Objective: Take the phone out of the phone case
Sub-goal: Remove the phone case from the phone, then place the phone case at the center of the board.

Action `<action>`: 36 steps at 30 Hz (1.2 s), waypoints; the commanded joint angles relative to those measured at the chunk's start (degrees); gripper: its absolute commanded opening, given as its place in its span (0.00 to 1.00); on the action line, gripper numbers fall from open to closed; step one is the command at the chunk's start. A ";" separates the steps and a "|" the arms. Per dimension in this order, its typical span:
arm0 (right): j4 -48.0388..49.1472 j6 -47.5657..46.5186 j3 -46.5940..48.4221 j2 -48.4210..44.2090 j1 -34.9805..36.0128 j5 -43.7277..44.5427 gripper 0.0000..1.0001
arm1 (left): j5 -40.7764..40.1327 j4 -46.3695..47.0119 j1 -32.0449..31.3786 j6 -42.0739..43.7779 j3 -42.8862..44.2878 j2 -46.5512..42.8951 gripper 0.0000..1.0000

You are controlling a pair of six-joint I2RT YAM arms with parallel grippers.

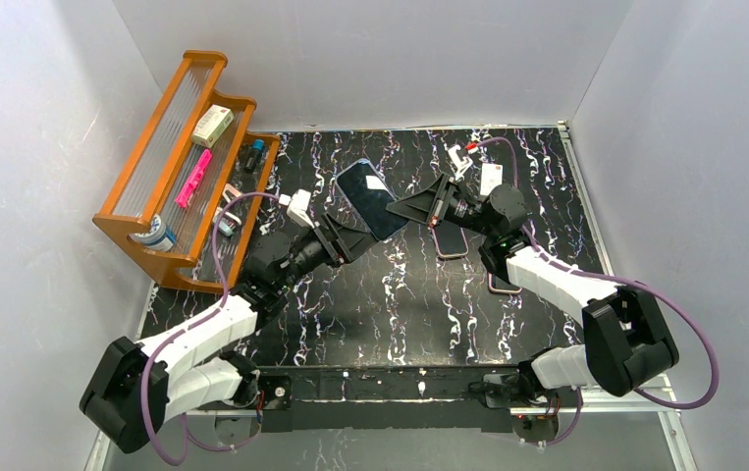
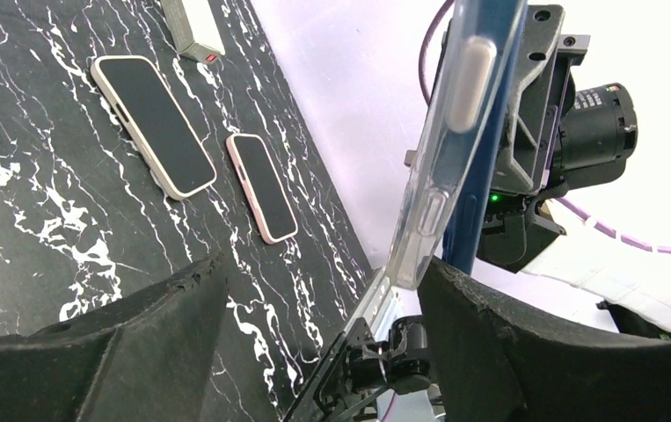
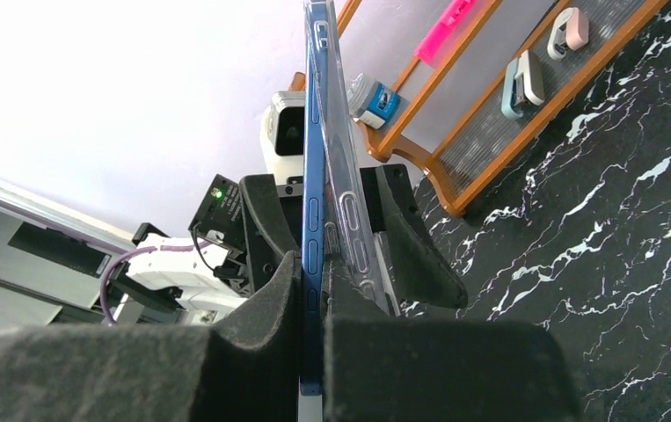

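A blue phone (image 1: pixel 370 196) is held up on edge above the table, between my two grippers. My right gripper (image 3: pixel 314 264) is shut on the phone's blue edge (image 3: pixel 312 176). The clear phone case (image 3: pixel 349 193) stands peeled away from the phone on one side, outside that grip. My left gripper (image 2: pixel 321 264) is open, its jaws wide apart. The case (image 2: pixel 455 114) and the phone (image 2: pixel 472 220) stand just past its right finger (image 2: pixel 534 352). In the top view the left gripper (image 1: pixel 350 238) faces the right gripper (image 1: pixel 411 208) across the phone.
Two other phones (image 2: pixel 151 123) (image 2: pixel 263 185) lie flat on the black marbled table (image 1: pixel 390 304), under the right arm. A small white box (image 1: pixel 491 179) sits at the back right. A wooden rack (image 1: pixel 169 186) with small items stands at the left.
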 commanded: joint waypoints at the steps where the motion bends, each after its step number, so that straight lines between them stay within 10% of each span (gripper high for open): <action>1: 6.32 1.34 0.62 -2.54 0.24 -2.81 0.01 | -0.90 5.57 0.18 -1.05 3.71 1.09 0.73; 9: 5.95 0.88 -2.42 -2.77 0.22 -3.53 0.01 | -1.26 9.23 0.18 -1.72 5.43 4.01 0.48; 17: -0.11 -4.49 -3.58 -5.05 0.11 -1.44 0.01 | -6.25 1.03 0.97 5.34 4.52 2.76 0.00; 26: -9.48 -12.72 -2.32 -7.41 -0.58 1.67 0.01 | -13.99 -24.66 3.69 18.27 10.86 1.62 0.00; 36: -20.39 -23.91 -0.32 -5.44 -1.59 14.70 0.01 | -2.87 -51.26 10.25 30.20 26.93 17.42 0.00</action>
